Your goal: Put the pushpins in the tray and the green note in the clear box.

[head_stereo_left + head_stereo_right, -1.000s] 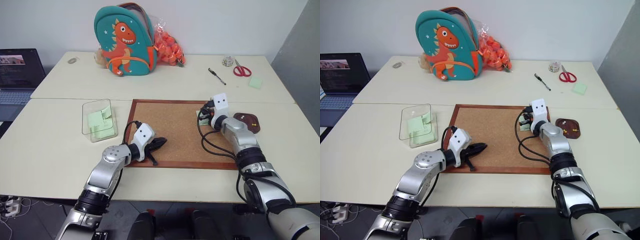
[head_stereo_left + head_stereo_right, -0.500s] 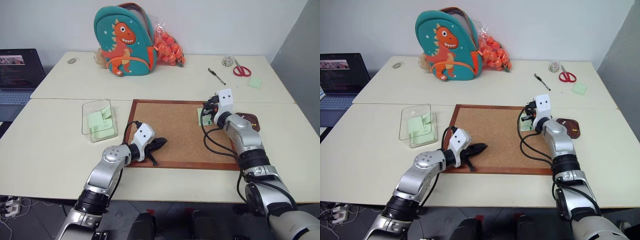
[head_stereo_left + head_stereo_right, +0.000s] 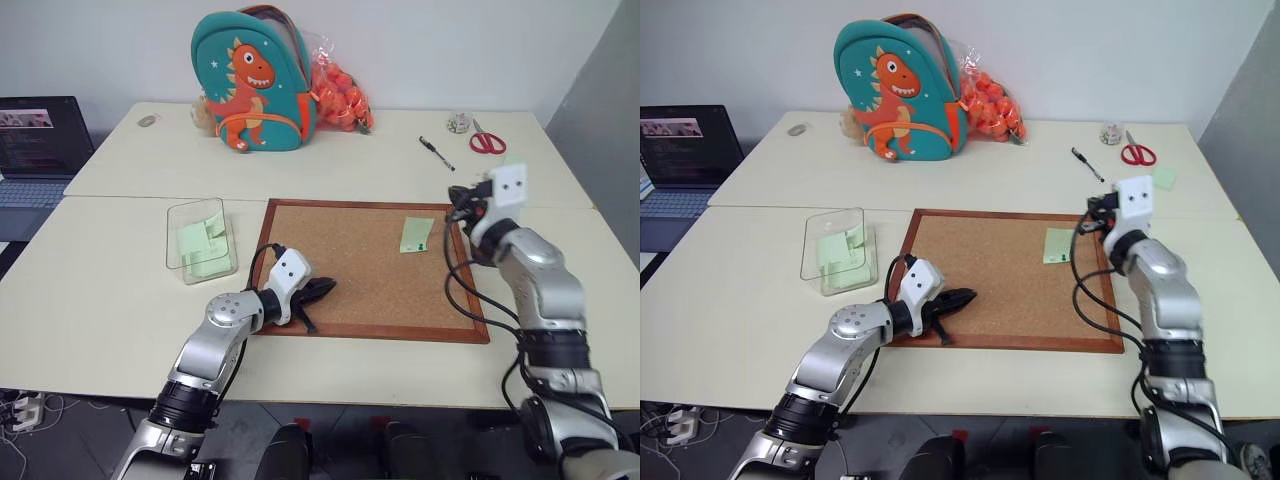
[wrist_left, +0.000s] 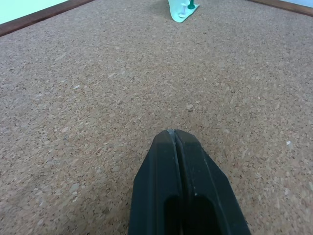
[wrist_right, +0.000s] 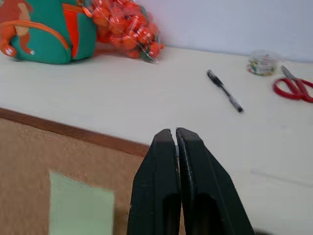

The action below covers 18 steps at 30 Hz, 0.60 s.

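Green note [image 3: 416, 235], a small pale green square of thin paper, lies flat on the large wood-framed corkboard [image 3: 350, 262] near its right frame, with one green-headed pushpin [image 4: 190, 5] standing at its edge in the left wrist view.

Nearest the onlooker, the left gripper [image 3: 322, 290] rests low over the board's near-left corner, its two black fingers [image 4: 188, 191] pressed together on nothing. Bare cork stretches from those fingers across to the note, unobstructed. The cream table [image 3: 90, 290] is open on the near-left side of the board and along the near edge.

Left of the board, just apart from its frame, stands the clear box [image 3: 200, 240], a small transparent plastic box with rounded corners and upright walls; pale green paper slips lie inside it.

The right gripper [image 5: 175, 134] is raised above the board's far-right corner, pointing roughly level toward the far table, fingers clenched and empty. Its arm blocks the view of the tray.

Across the seam, the far table carries a black pen [image 3: 434, 152], red-handled scissors [image 3: 485, 141], a small round clear pot [image 3: 458, 123] of coloured bits, a teal dinosaur backpack [image 3: 255, 80] and a clear bag of orange balls [image 3: 338, 85]. An open dark laptop [image 3: 38, 140] sits at the far left.
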Motion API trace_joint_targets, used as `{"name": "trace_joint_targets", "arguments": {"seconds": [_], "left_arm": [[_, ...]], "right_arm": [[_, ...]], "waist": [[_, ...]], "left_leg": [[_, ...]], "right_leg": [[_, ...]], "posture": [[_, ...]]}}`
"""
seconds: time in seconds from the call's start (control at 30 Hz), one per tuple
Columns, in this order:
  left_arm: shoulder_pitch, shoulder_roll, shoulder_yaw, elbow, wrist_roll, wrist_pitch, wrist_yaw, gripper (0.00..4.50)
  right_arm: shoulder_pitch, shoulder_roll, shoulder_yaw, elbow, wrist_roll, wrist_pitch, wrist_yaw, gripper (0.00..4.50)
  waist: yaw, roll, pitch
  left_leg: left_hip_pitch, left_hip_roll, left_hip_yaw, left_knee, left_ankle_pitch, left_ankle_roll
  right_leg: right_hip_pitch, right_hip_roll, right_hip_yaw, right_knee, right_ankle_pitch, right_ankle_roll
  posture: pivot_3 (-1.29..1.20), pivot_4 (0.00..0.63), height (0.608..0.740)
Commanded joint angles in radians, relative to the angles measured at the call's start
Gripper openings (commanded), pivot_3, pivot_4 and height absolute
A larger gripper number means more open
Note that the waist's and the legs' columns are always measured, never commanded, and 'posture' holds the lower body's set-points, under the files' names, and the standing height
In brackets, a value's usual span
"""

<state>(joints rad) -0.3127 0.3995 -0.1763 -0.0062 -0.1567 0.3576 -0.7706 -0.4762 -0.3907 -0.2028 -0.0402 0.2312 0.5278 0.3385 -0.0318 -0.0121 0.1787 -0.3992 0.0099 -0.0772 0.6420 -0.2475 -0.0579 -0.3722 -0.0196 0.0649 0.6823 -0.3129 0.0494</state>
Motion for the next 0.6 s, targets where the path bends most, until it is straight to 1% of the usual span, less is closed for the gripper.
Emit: {"name": "trace_joint_targets", "arguments": {"seconds": [0.03,0.1,0.2,0.27,0.37,0.47,0.5,0.53,0.6], "left_arm": [[0.034,0.004,-0.043,0.039,0.012,0.033,-0.018,0.00],[0.031,0.002,-0.045,0.042,0.012,0.032,-0.021,0.00],[0.027,0.000,-0.048,0.049,0.014,0.030,-0.022,0.00],[0.023,-0.001,-0.049,0.051,0.014,0.030,-0.024,0.00],[0.020,-0.002,-0.051,0.054,0.015,0.029,-0.026,0.00],[0.021,-0.003,-0.052,0.055,0.015,0.029,-0.025,0.00],[0.021,-0.003,-0.051,0.054,0.015,0.029,-0.024,0.00],[0.023,-0.002,-0.051,0.053,0.015,0.030,-0.024,0.00],[0.026,-0.001,-0.050,0.050,0.015,0.031,-0.023,0.00]], "right_arm": [[0.105,-0.064,-0.087,-0.092,0.003,0.050,-0.022,0.01],[0.133,-0.082,-0.096,-0.078,-0.003,0.060,-0.031,0.01],[0.147,-0.097,-0.095,-0.034,-0.016,0.057,-0.037,0.01],[0.134,-0.100,-0.097,0.010,-0.018,0.041,-0.036,0.48],[0.114,-0.099,-0.101,0.054,-0.011,0.028,-0.036,1.03],[0.091,-0.104,-0.096,0.104,-0.014,0.003,-0.032,1.73],[0.085,-0.105,-0.095,0.120,-0.015,-0.005,-0.031,1.88],[0.080,-0.106,-0.096,0.131,-0.015,-0.013,-0.031,2.14],[0.073,-0.106,-0.100,0.143,-0.014,-0.029,-0.032,2.47]], "waist": [[0.002,0.000,0.000],[0.001,0.001,-0.001],[-0.001,0.006,-0.003],[-0.001,0.006,-0.004],[-0.001,0.007,-0.004],[-0.001,0.007,-0.004],[-0.001,0.007,-0.004],[0.000,0.007,-0.004],[0.000,0.007,-0.004]], "left_leg": [[0.000,0.000,0.000,0.000,0.000,0.000],[0.000,0.000,0.000,0.000,0.000,0.000],[0.001,-0.001,0.001,0.001,0.000,0.000],[0.002,-0.002,0.002,0.001,0.000,0.000],[0.002,-0.002,0.002,0.001,0.000,0.000],[0.002,-0.002,0.002,0.001,0.000,0.000],[0.002,-0.002,0.002,0.001,0.000,0.000],[0.002,-0.002,0.002,0.001,0.000,0.000],[0.002,-0.002,0.002,0.001,0.000,0.000]], "right_leg": [[0.001,0.000,0.000,0.000,0.000,0.000],[0.001,0.000,0.000,-0.001,0.000,0.000],[0.001,0.000,0.001,-0.001,0.000,0.000],[0.002,0.001,0.002,0.000,0.000,0.001],[0.002,0.002,0.001,0.000,0.000,0.001],[0.002,0.001,0.001,0.000,0.000,0.001],[0.002,0.001,0.001,-0.001,0.000,0.001],[0.002,0.001,0.001,-0.001,0.000,0.001],[0.002,0.001,0.001,-0.001,0.000,0.001]], "posture": [[0.00,0.150,0.740],[0.00,0.150,0.740],[0.00,0.150,0.740],[0.00,0.150,0.740],[0.00,0.150,0.740],[0.00,0.150,0.740],[0.00,0.150,0.740],[0.00,0.150,0.740],[0.00,0.150,0.740]]}}
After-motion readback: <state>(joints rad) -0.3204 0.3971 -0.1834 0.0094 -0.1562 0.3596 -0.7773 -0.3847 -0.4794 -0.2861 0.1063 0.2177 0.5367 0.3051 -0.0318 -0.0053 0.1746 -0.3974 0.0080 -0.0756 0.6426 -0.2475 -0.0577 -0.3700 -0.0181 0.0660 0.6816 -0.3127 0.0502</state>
